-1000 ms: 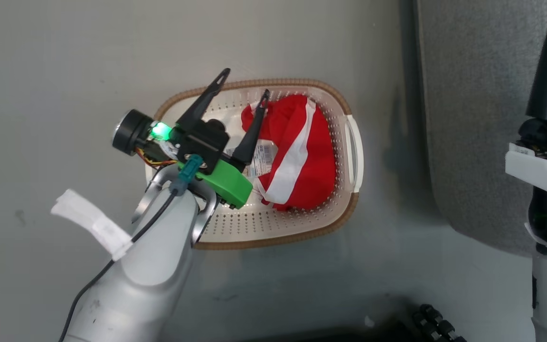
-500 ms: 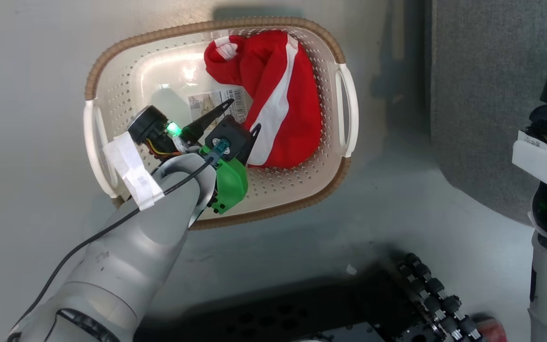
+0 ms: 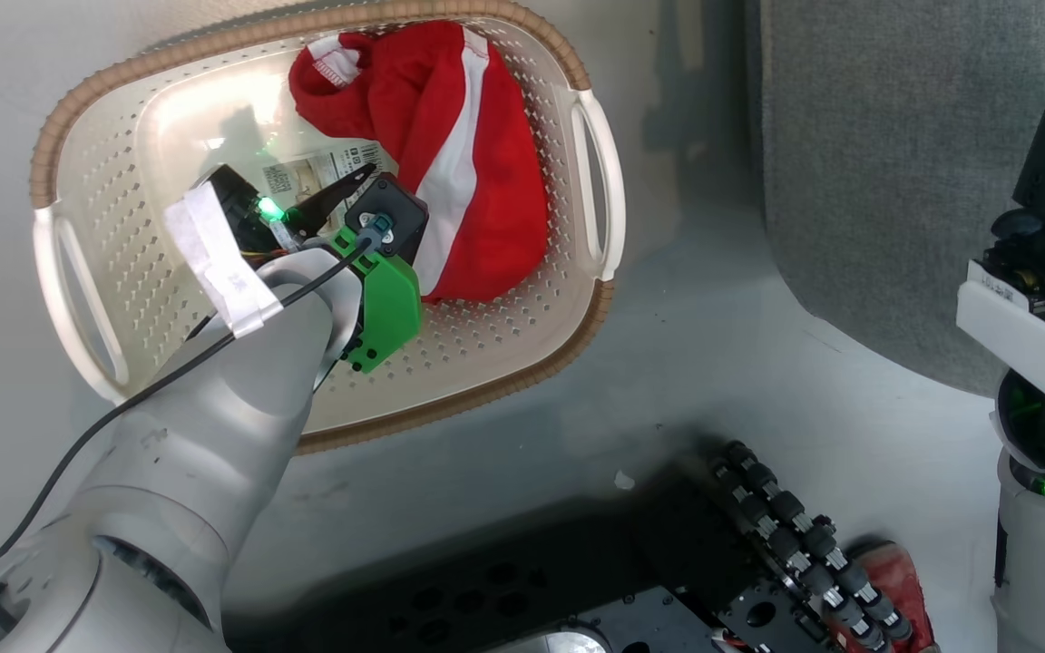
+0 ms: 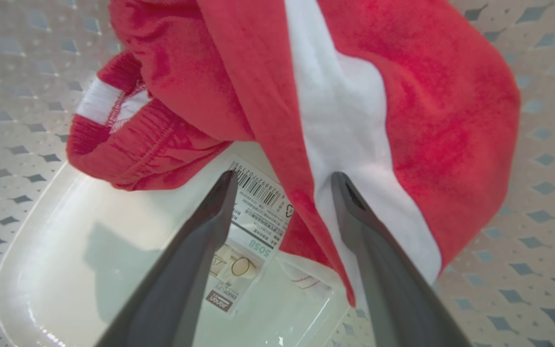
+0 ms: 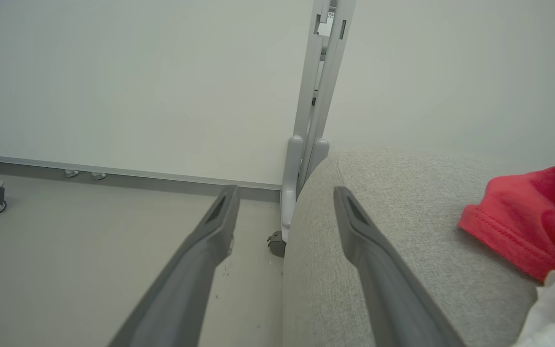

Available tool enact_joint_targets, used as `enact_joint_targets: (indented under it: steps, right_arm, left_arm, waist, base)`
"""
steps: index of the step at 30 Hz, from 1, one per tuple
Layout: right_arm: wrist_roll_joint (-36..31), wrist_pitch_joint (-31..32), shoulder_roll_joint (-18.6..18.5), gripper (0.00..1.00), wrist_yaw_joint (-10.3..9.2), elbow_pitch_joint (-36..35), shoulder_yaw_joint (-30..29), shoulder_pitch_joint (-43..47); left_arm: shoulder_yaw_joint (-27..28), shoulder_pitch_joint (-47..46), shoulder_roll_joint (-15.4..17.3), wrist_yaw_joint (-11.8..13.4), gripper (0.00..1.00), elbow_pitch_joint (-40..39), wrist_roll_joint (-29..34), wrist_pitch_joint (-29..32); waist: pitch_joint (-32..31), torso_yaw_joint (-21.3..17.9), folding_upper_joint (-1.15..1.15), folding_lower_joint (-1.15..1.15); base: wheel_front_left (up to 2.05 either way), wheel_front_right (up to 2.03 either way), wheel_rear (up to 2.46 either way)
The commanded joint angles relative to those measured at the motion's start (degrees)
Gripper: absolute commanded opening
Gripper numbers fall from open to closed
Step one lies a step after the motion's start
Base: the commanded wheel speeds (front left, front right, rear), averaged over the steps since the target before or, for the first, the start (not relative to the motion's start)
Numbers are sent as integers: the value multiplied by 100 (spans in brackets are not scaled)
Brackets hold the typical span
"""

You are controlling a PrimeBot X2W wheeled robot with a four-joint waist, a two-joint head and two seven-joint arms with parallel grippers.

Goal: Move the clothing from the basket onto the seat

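Observation:
A red garment with a white stripe (image 3: 450, 154) lies bunched in the right half of the cream basket (image 3: 123, 227). My left gripper (image 3: 379, 184) reaches down into the basket and is open. In the left wrist view the left gripper (image 4: 283, 180) has one finger on the clothing's white stripe (image 4: 350, 144) and the other over the label (image 4: 253, 212) on the basket bottom. Nothing is gripped. My right gripper (image 5: 284, 193) hangs open and empty over the edge of the grey seat (image 5: 403, 250). Another red garment (image 5: 528, 226) lies on that seat.
The seat (image 3: 894, 136) stands to the right of the basket, with bare floor between. My black base with its rollers (image 3: 786, 535) fills the bottom of the head view. A grey stand on casters (image 5: 316, 96) rises behind the seat, against a pale wall.
The head camera has dipped, so the basket looks larger and higher. My left gripper has dropped into the basket, down to the garment's edge. The right arm has dropped a little.

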Motion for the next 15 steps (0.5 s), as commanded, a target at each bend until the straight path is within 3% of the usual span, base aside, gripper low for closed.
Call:
enact_joint_targets:
  steps: [1,13,14,15]
  right_arm:
    - [-37,-17,30,100,-2,-30,20,46]
    - [62,-17,62,100,-2,6,53,32]
    - [56,-17,63,100,-2,-8,55,23]
    - [49,-17,65,100,-2,-23,55,18]
  left_arm:
    - [-30,-18,3,-7,100,51,-93,49]
    - [-958,-5,35,-8,100,-563,-1175,249]
    - [-1042,-37,52,-8,82,-587,-1232,216]
    - [-1116,-83,47,-8,44,-632,-1294,136]
  waist:
    - [20,-40,0,0]
    - [-1,-98,0,0]
    - [-4,-99,0,0]
    - [-6,-98,0,0]
  base:
    - [0,0,0]
    - [0,0,0]
    - [0,0,0]
    - [0,0,0]
